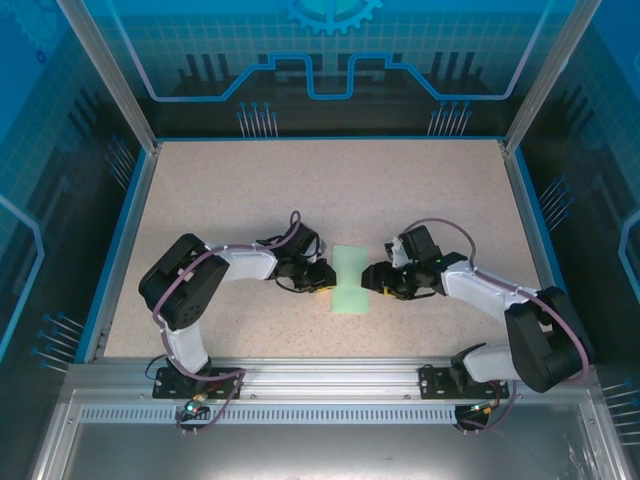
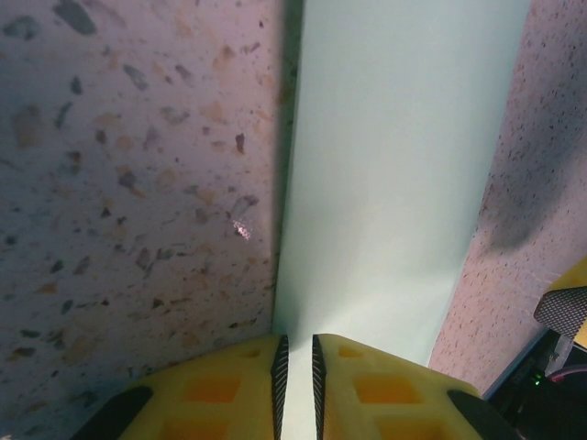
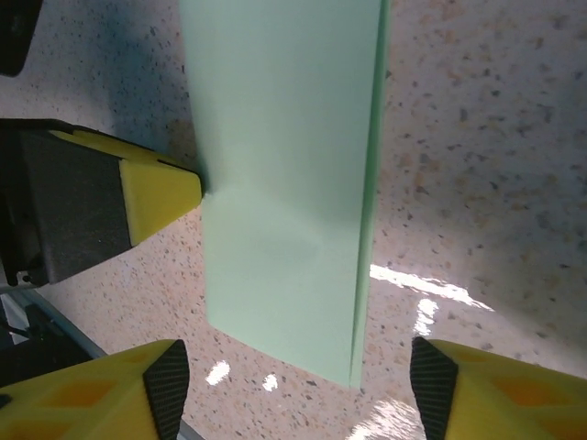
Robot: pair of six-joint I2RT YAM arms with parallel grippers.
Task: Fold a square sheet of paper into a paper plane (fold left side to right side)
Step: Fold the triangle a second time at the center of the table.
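Note:
The square sheet of paper [image 1: 350,280] lies mid-table, pale mint green and folded into a narrow double-layer rectangle. My left gripper [image 1: 322,276] is at its left edge, slightly open. In the left wrist view the paper [image 2: 394,165] runs between the nearly closed yellow fingers of the left gripper [image 2: 296,385]. My right gripper [image 1: 375,280] is at the paper's right side. In the right wrist view it [image 3: 300,380] stands open, jaws wide, with the paper [image 3: 284,183] just ahead of it. A yellow fingertip [image 3: 156,197] of the left gripper touches the paper's far edge. A paper plane is out of view.
The speckled beige table [image 1: 250,190] has a blue rim [image 1: 125,240] and clear panels on three sides. An aluminium rail [image 1: 330,375] carries both arm bases along the near edge.

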